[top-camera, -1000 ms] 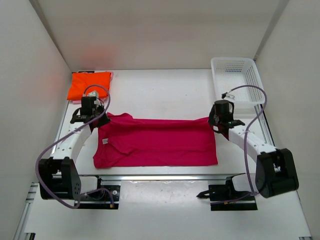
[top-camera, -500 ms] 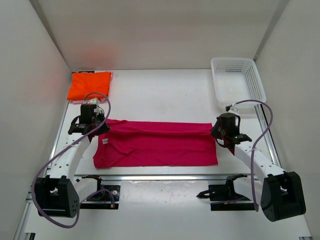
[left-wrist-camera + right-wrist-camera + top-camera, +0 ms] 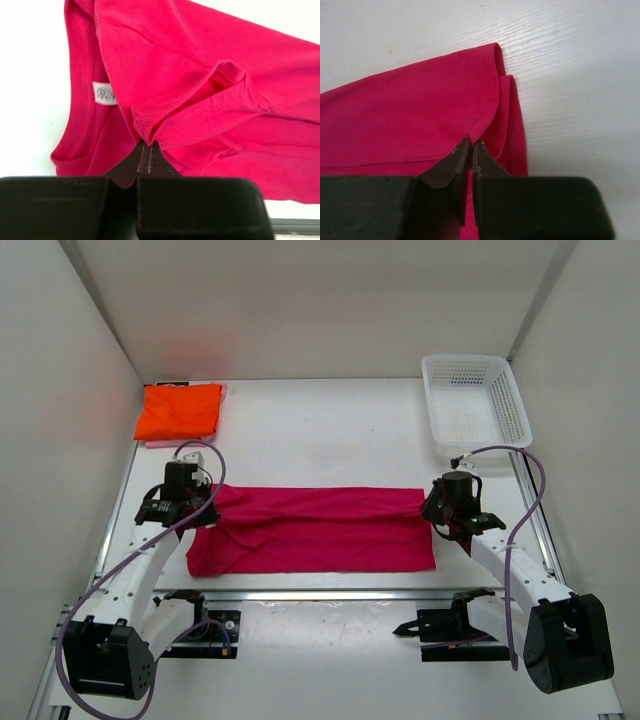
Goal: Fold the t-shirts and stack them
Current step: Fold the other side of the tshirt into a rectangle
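Note:
The deep magenta t-shirt (image 3: 315, 532) lies across the table near the front, its far edge folded toward me. My left gripper (image 3: 200, 508) is shut on the shirt's far-left edge; in the left wrist view the hem (image 3: 165, 122) is pinched at the gripper (image 3: 149, 145), beside the white neck label (image 3: 104, 93). My right gripper (image 3: 436, 510) is shut on the far-right hem corner, seen pinched in the right wrist view at the gripper (image 3: 471, 144) with the magenta shirt (image 3: 410, 120) spreading left. The folded orange t-shirt (image 3: 180, 410) rests at the back left on a pale pink edge (image 3: 222, 390).
A white mesh basket (image 3: 500, 390) stands at the back right. White walls close in the table on the left, the right and at the back. Purple cables loop over both arms.
Both grippers have drawn the shirt's far edge toward the near side, folding it over the lower half. The right arm swung nearer and outward; the left arm moved nearer too.

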Tool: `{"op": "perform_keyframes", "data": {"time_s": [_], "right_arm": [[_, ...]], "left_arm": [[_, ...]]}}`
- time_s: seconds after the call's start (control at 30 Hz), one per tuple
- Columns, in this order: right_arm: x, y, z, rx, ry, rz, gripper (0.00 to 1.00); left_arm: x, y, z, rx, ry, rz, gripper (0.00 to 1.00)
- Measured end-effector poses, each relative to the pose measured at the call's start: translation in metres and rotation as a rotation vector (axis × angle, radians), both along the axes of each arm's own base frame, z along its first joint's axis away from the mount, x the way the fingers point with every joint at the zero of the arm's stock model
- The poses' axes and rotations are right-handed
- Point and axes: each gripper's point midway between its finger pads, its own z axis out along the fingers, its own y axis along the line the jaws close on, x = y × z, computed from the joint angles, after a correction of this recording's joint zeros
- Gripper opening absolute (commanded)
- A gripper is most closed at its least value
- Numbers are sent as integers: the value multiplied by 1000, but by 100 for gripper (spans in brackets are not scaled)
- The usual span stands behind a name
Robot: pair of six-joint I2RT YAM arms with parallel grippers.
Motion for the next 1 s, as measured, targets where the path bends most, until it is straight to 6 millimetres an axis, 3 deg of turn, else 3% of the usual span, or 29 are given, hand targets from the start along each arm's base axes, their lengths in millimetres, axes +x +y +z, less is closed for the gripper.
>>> {"op": "perform_keyframes", "data": {"time_s": [0.9, 1.0], "right_arm": [[-27, -2, -8, -1, 81, 49, 0], [-32, -1, -10, 5, 102, 60, 0]], "left_arm": [[-21, 1, 7, 29, 16, -22, 0], [-21, 0, 11, 27, -2, -27, 10]]}}
